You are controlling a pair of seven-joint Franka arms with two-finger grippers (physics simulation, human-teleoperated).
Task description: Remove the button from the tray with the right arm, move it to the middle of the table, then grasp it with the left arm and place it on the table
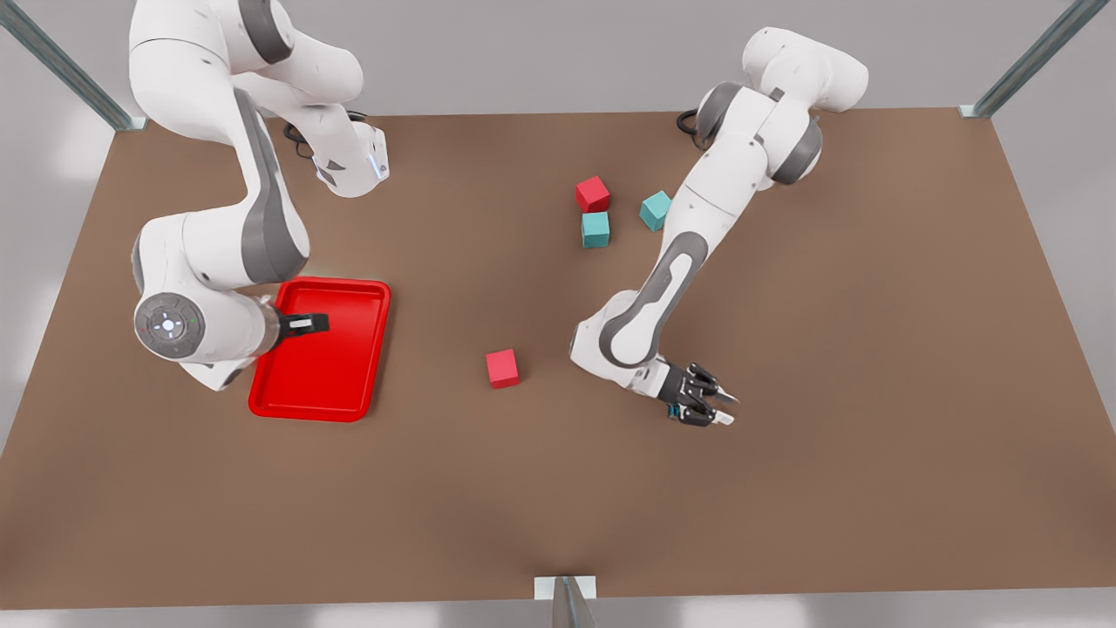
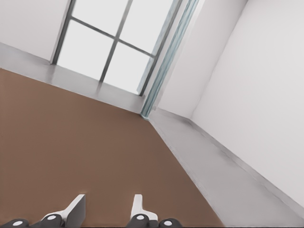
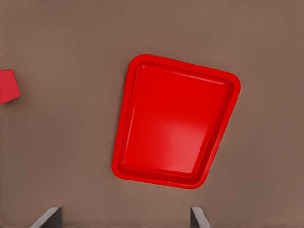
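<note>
Table [image 1: 872, 305]: wide, matte brown. Right arm [image 1: 218, 235] on the front view's left, folded over the tray [image 1: 349, 384]; its gripper [image 1: 305, 324] hangs above the tray's near-arm end, fingers [image 3: 50, 217] spread wide. Tray flat, bright red, low rim, inside bare; I cannot make out the button anywhere. Left arm [image 1: 689, 253] reaches across the table on the front view's right; left gripper [image 1: 711, 406] well above bare tabletop, fingers [image 2: 76, 209] apart, holding nothing. Red cube [image 1: 502, 368] between tray and left gripper.
</note>
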